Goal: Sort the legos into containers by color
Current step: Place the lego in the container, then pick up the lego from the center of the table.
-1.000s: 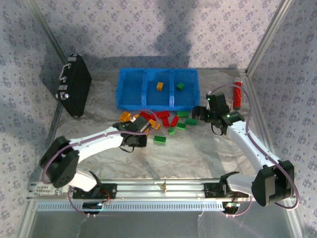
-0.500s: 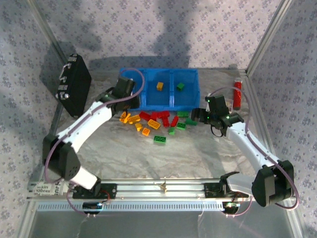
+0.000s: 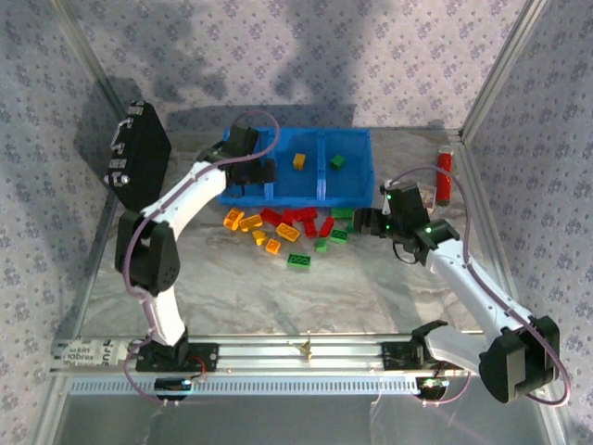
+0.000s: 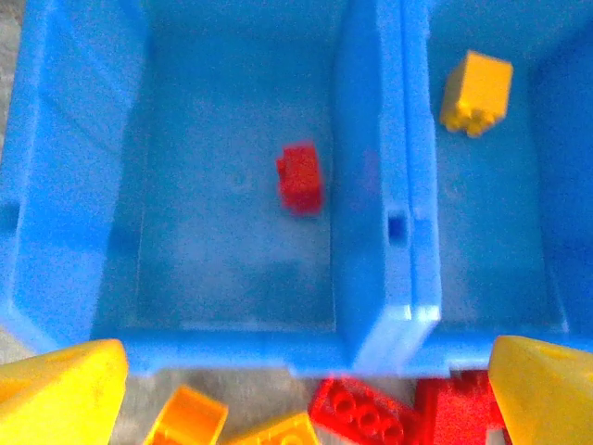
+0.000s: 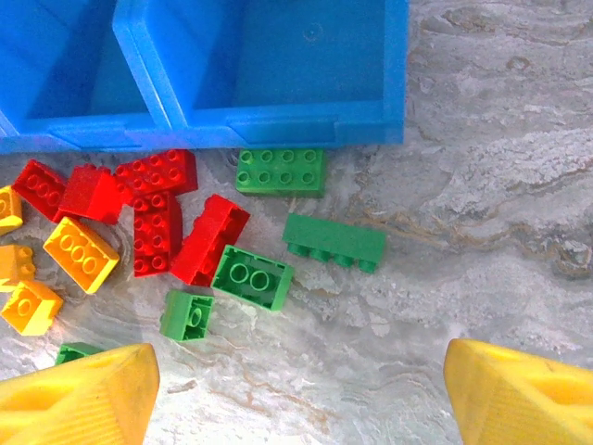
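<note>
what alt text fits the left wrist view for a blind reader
Looking down into a blue tray: one red lego lies in the left compartment and one yellow-orange lego in the next, past a blue wall. The left hand has its yellow fingertips spread apart at the bottom corners, with loose red and orange legos between them.

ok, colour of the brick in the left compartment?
Red brick; left wrist view shows it best.

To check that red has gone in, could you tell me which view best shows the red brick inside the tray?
The left wrist view: the red brick lies on the floor of the tray's left compartment. In the top external view, the left gripper covers that compartment; the right wrist camera faces the tray's other end.
</note>
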Robot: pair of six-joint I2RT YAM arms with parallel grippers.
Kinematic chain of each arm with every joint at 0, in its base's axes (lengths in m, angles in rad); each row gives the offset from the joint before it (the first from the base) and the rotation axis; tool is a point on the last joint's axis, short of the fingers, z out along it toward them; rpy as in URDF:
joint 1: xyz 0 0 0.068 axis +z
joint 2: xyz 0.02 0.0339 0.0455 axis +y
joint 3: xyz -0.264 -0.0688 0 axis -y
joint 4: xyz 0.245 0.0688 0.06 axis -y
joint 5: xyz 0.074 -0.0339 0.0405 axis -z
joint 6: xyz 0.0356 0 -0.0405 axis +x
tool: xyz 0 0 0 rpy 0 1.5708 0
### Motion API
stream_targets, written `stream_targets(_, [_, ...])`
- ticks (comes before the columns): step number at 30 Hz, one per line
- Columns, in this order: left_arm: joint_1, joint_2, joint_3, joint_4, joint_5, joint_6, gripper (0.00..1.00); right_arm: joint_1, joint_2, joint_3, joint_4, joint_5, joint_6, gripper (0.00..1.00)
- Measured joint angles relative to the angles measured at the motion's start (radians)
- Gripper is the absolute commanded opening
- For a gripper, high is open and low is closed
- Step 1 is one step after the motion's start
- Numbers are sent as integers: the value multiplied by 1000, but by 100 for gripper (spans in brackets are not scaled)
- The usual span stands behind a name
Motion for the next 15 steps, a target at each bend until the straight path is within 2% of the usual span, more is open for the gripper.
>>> stream_targets(6, [-15, -230, -247, 67, 8, -15, 98, 5, 7, -23, -6, 0, -4, 83])
stream_targets(10, [-32, -370, -474, 139, 24, -45, 90, 40, 40, -22, -6, -5, -27, 82])
stream_targets(15, [-38, -416, -728, 210, 84, -98, 82, 126, 136, 14, -5, -9, -60, 80])
